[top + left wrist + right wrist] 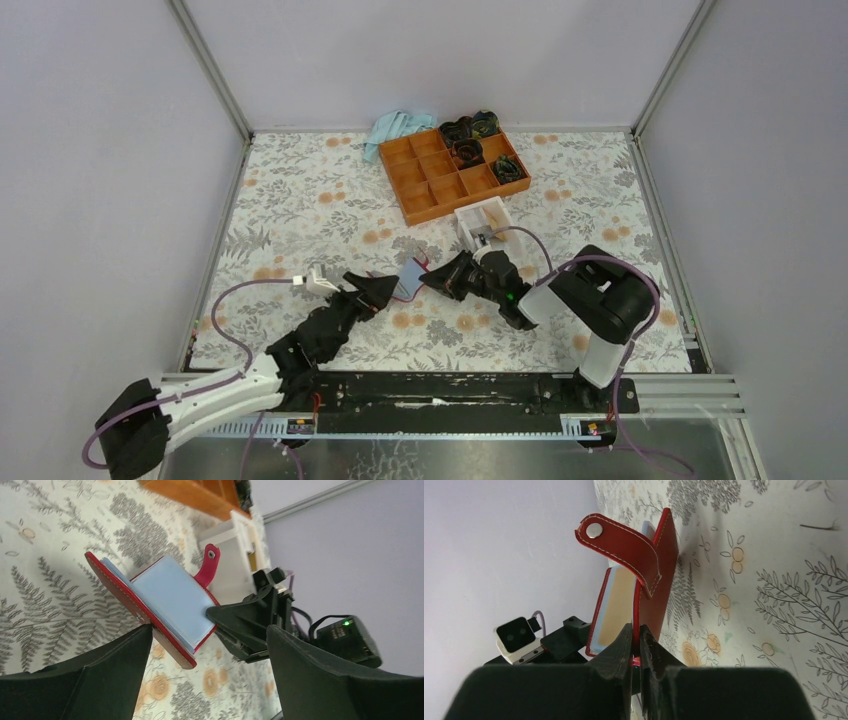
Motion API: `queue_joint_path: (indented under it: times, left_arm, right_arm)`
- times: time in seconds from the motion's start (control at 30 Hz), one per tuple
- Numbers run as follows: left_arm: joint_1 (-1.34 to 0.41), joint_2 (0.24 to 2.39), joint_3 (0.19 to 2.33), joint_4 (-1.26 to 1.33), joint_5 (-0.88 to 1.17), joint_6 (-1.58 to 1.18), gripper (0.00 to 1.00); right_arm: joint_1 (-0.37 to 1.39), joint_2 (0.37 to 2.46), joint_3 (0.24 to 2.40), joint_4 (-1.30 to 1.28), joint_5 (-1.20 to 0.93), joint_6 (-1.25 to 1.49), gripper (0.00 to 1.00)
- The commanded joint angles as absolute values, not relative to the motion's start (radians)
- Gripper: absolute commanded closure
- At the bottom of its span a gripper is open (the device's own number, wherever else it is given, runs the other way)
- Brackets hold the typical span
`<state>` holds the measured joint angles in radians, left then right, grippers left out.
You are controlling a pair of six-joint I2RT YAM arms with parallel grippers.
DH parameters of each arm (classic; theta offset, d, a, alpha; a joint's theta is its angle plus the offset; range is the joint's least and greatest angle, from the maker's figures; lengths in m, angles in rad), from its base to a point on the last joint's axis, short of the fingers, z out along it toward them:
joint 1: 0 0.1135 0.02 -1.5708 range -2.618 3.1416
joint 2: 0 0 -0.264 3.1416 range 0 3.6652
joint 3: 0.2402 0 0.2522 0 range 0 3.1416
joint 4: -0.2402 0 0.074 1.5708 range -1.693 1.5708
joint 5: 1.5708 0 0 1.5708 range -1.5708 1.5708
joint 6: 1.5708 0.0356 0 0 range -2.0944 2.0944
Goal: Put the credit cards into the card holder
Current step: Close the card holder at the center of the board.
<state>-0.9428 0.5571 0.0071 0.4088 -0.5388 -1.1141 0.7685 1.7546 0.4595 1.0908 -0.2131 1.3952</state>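
Observation:
The card holder (412,275) is a small dark-red wallet held open above the table, snap tab (624,545) up. My right gripper (638,636) is shut on the edge of its red cover (659,580). A tan-gold credit card (618,600) shows in a light inner pocket. In the left wrist view the holder's pale blue inner face (172,595) is towards me, with the right gripper (235,622) at its far edge. My left gripper (209,630) is open, its fingers (115,665) on either side of the holder's lower corner, and it holds nothing.
An orange compartment tray (455,172) with dark coiled items stands at the back. A whitish clear box (483,222) lies just in front of it, behind the right gripper. A light blue cloth (398,127) is by the back wall. Grey walls enclose the floral table (300,200).

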Motion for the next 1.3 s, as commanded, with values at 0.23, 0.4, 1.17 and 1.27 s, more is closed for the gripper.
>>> queue_joint_path:
  times: [0.23, 0.4, 1.17, 1.27]
  left_arm:
    - [-0.948, 0.82, -0.169, 0.687, -0.484, -1.124, 0.1]
    - [-0.949, 0.786, -0.147, 0.644, -0.493, -1.093, 0.1]
    - [-0.957, 1.082, -0.044, 0.877, -0.449, -1.029, 0.11]
    - [-0.956, 1.114, -0.028, 0.887, -0.439, -1.022, 0.11]
  right_arm:
    - [0.799, 1.861, 0.444, 1.284, -0.246, 1.414, 1.0]
    - [0.802, 1.887, 0.416, 1.298, -0.244, 1.404, 1.0]
    - [0.818, 1.991, 0.367, 1.351, -0.223, 1.388, 1.0]
    - [0.82, 1.998, 0.369, 1.35, -0.223, 1.385, 0.99]
